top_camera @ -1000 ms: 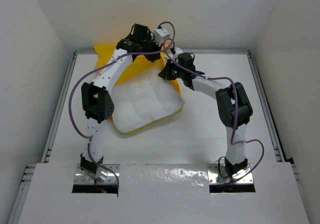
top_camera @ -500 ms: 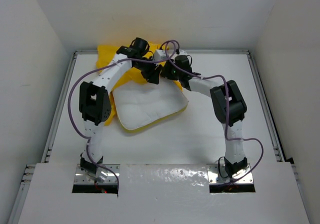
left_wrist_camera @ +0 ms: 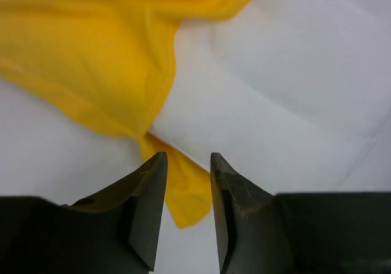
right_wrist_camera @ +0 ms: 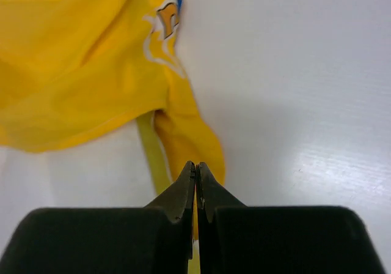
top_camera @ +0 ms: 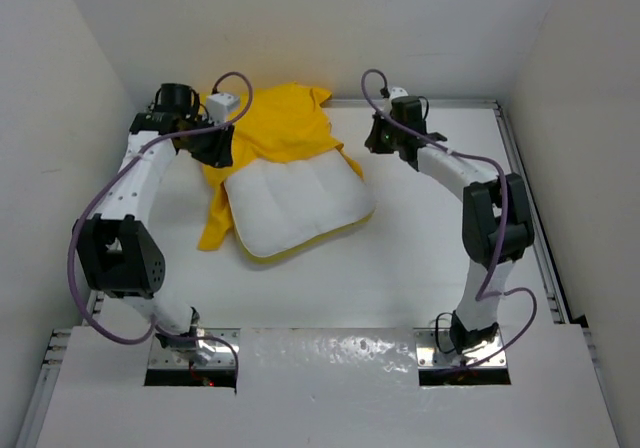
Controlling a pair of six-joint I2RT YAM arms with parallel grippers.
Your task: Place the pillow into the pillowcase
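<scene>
Table [top_camera: 420, 258]: the near part carries only the arm bases.
Pillow [top_camera: 300, 203]: lies left of the middle; its near part is bare and white, and only its far end is under yellow cloth.
Left gripper [left_wrist_camera: 186, 158]: beside the left edge of the cloth, jaws a little apart, nothing between them.
Right gripper [right_wrist_camera: 195, 164]: to the right, away from the cloth, jaws pressed together and holding nothing.
Pillowcase [top_camera: 280, 128]: bunched over the far end of the pillow, with one flap hanging down the pillow's left side.
Change: a second ago both grippers met over the case; now they have swung outward and let go.
Meaning: the pillow seems only a little way in, so a new grasp on the opening is probably needed.
</scene>
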